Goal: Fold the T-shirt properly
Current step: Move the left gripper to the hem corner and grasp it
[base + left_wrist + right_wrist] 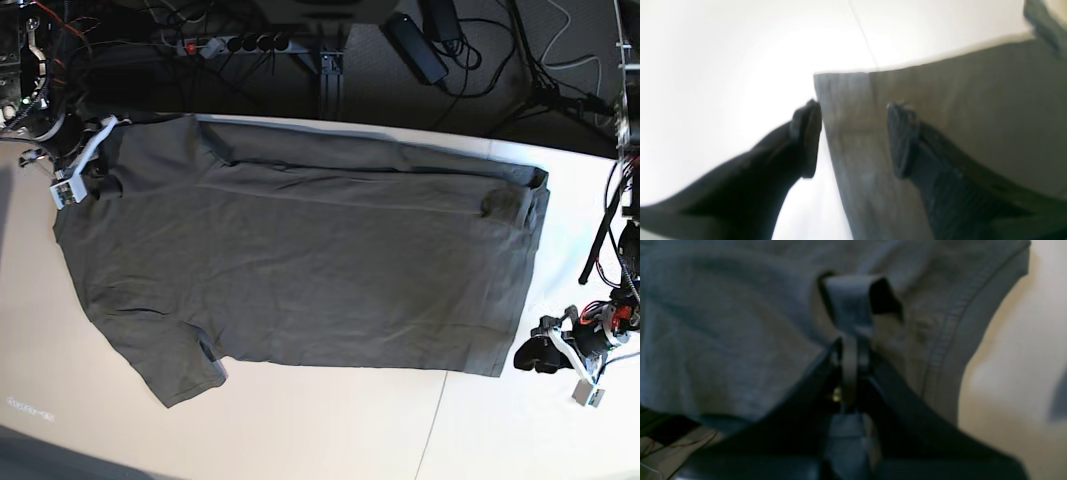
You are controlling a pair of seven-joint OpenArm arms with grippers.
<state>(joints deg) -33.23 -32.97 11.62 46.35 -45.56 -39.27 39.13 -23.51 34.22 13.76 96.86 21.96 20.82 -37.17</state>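
T-shirt (300, 270): spread across the white surface (330, 430), collar end left, hem right, one side already turned over along the far edge.
Right tool (853, 350): I've got it pinched on a fold near the sleeve.
Left tool (853, 136): spread, straddling the hem corner.
Handling: soft, floppy cotton; I'd grab hems and corners.

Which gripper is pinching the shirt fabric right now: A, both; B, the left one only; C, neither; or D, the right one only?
D: in the right wrist view the right gripper is shut on a fold of the T-shirt, while the left gripper stands open over the shirt's corner.
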